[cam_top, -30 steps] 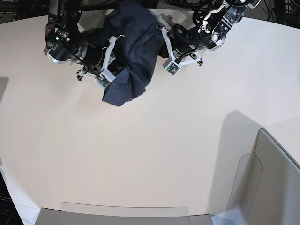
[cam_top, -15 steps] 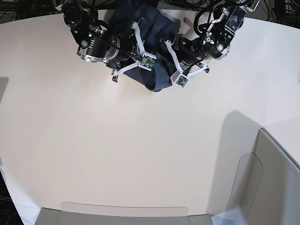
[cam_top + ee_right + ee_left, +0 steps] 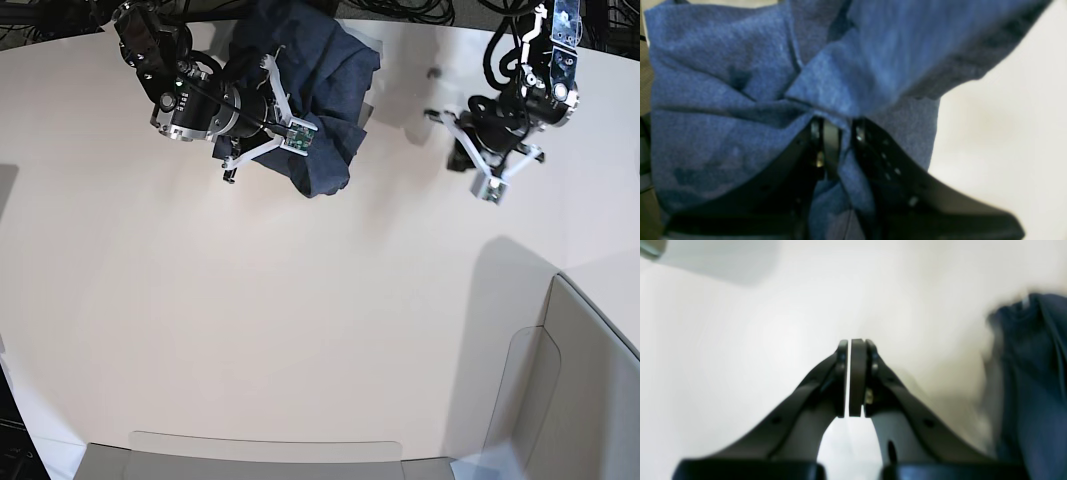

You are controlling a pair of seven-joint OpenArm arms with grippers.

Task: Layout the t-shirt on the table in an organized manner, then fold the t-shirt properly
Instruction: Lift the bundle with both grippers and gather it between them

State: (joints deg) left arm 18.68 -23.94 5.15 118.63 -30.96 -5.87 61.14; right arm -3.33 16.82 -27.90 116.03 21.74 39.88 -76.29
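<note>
The navy-blue t-shirt (image 3: 322,70) is bunched in a heap at the far edge of the off-white table (image 3: 300,320). My right gripper (image 3: 296,136), on the left of the base view, is shut on a fold of the t-shirt (image 3: 740,83). In the right wrist view the fabric drapes over the gripper (image 3: 835,125). My left gripper (image 3: 490,190) is off to the right of the heap, apart from it. In the left wrist view it (image 3: 853,341) is shut and empty over bare table, with the t-shirt (image 3: 1033,373) at the right edge.
A grey-beige bin wall (image 3: 590,400) stands at the near right, and another low wall (image 3: 260,455) runs along the near edge. Black cables and arm mounts (image 3: 420,10) crowd the far edge. A blurred pale grey shape (image 3: 716,260) shows at the top left of the left wrist view.
My left gripper has swung right, away from the heap. My right gripper still holds the shirt, which now lies bunched by it.
</note>
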